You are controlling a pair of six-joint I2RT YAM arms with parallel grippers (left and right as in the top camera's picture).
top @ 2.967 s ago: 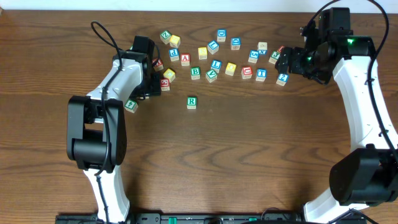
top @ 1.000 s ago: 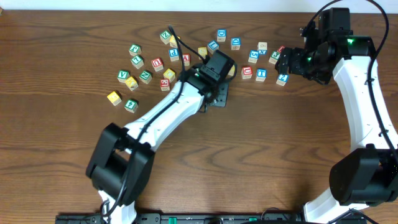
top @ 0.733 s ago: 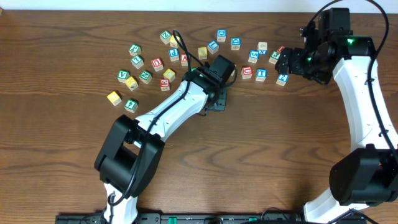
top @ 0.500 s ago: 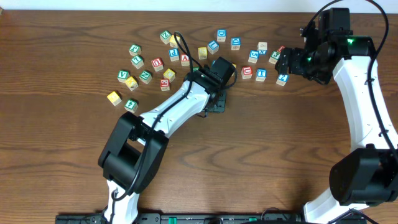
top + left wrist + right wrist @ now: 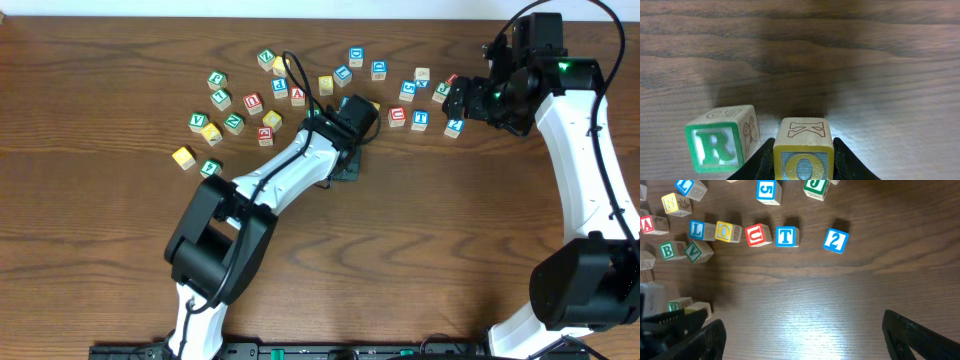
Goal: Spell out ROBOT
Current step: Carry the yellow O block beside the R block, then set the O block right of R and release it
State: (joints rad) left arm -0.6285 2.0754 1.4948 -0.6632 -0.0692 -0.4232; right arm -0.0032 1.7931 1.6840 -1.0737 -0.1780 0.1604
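My left gripper is shut on a yellow-framed O cube, its black fingers pressed on both sides. The green R cube stands just left of it, a small gap between them. Overhead, the left gripper sits mid-table and hides both cubes. The green B cube, a second yellow O cube and the blue T cube lie in the back row; the T cube also shows from above. My right gripper hangs open and holds nothing, over bare wood.
Several loose letter cubes lie along the back: a left cluster with a green V cube and a yellow cube, a red A cube, a red U cube and a blue 2 cube.
The left arm swung from the left cluster to the middle of the table with the O cube, coming beside the R cube. Over the last second it kept moving slowly. The right arm stayed still.
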